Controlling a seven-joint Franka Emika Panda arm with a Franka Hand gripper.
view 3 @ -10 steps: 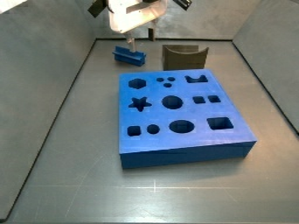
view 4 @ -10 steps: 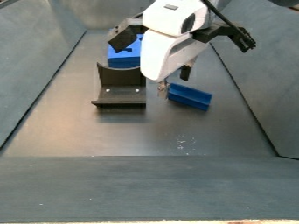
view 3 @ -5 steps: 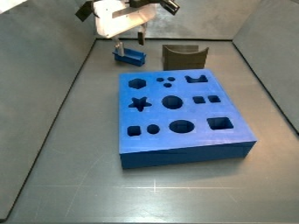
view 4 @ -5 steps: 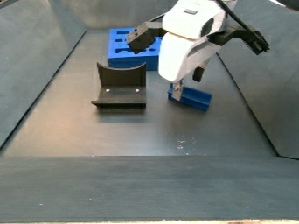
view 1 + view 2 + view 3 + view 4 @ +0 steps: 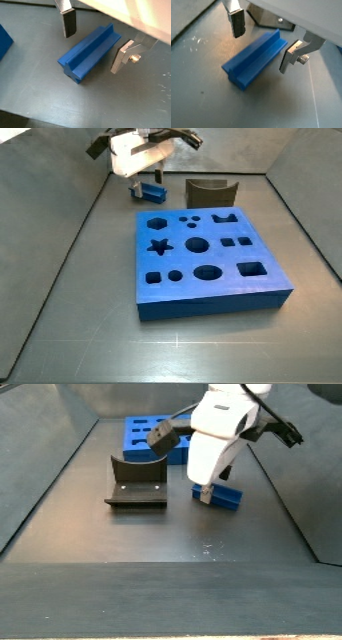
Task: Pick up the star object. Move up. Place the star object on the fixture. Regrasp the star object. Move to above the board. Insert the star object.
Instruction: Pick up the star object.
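Lowered since the earlier frames, the silver two-finger gripper (image 5: 95, 44) now straddles the blue ridged star object (image 5: 90, 52) lying on the grey floor; jaws spread, untouching; pickup seems imminent.

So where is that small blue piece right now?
The star object lies on the floor between the open gripper fingers, untouched in both wrist views, beside the fixture.

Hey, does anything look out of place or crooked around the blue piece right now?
Nothing stands out. The star object lies flat on the floor beside the fixture, apart from the board. The pincer is open, one finger on each side of it, neither touching in both wrist views.
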